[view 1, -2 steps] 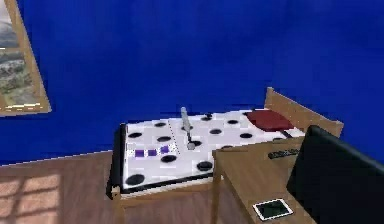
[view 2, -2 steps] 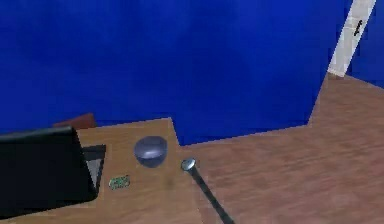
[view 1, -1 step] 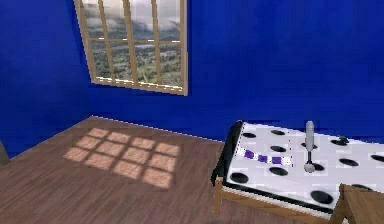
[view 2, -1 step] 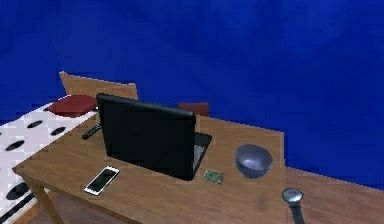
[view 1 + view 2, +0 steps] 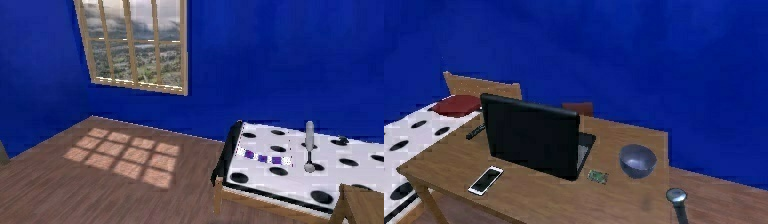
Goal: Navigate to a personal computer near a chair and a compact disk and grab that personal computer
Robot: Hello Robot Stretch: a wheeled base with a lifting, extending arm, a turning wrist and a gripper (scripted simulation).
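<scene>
Reaching for the personal computer (image 5: 534,135), what seems a phone (image 5: 485,180) may be knocked off the desk (image 5: 446,162); fingers' state cannot be told.

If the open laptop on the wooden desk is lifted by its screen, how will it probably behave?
The laptop stands open with its screen upright, so the hinge would likely swing and the base sag if it is gripped by the lid. It looks flat, wide and rigid, probably fairly heavy. Pushed, it should slide on the desk, not roll.
</scene>
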